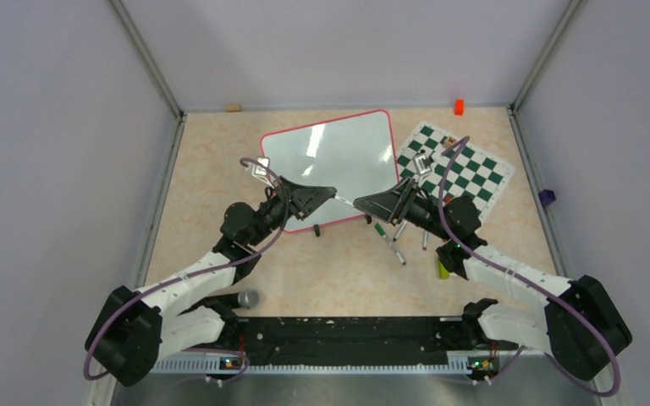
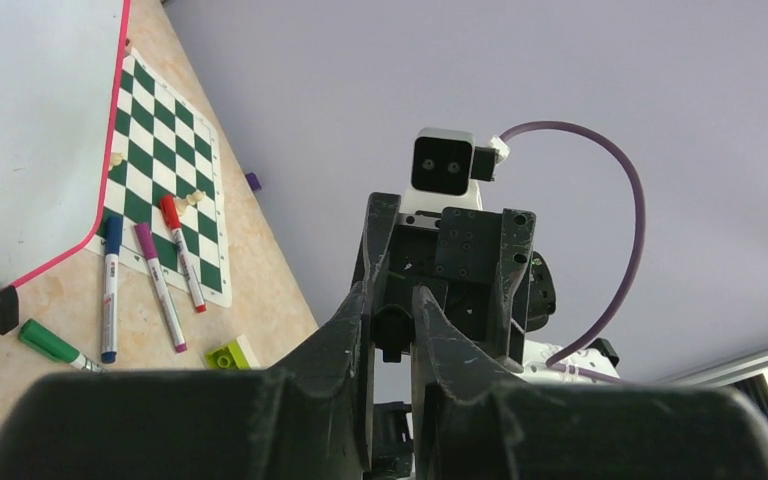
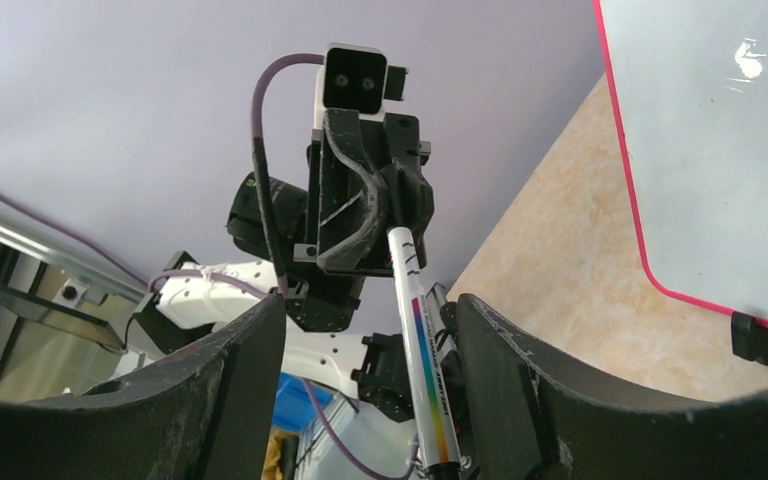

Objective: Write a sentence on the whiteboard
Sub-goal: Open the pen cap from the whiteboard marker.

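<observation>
My left hand (image 1: 330, 193) pinches the marker (image 3: 425, 350), offering it to my partly open right hand (image 1: 362, 203), likely a handover before I write on the blank whiteboard (image 1: 338, 152).

Cut off by the top and left edges in the left wrist view: the whiteboard (image 2: 30, 120); by the top and right edges in the right wrist view. Partly covered from above, along its near edge, by the left claw (image 1: 336, 194) and right claw (image 1: 357, 201). Buried in the left claw: the upper end of the marker (image 3: 425, 340); lost past the bottom edge: its lower end. Too small to tell apart: pieces on the chess mat (image 1: 474, 173).
</observation>
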You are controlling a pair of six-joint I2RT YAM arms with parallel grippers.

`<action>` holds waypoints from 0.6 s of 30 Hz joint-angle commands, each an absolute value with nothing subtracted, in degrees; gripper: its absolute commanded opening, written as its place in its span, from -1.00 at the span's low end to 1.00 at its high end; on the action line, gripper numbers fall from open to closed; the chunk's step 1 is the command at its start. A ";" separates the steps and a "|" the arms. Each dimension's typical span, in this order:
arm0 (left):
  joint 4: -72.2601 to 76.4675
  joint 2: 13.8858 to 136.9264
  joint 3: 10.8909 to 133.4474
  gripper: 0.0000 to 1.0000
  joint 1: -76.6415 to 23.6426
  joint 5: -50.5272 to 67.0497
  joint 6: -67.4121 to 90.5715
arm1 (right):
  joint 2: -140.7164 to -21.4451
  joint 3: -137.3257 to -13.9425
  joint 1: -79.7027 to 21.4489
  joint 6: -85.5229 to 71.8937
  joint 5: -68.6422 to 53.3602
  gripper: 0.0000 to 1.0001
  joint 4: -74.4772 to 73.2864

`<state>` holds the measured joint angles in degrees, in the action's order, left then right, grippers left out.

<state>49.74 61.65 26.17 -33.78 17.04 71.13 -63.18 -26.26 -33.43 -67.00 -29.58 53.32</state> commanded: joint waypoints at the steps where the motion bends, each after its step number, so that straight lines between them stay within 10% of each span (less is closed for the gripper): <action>1: 53.21 59.89 28.19 -1.00 -33.63 16.98 71.14 | -61.78 -26.85 -34.45 -64.88 -27.68 0.27 52.90; 18: 54.91 64.59 29.84 -1.00 -33.58 19.47 73.03 | -67.20 -28.43 -34.95 -68.41 -31.75 -0.16 59.98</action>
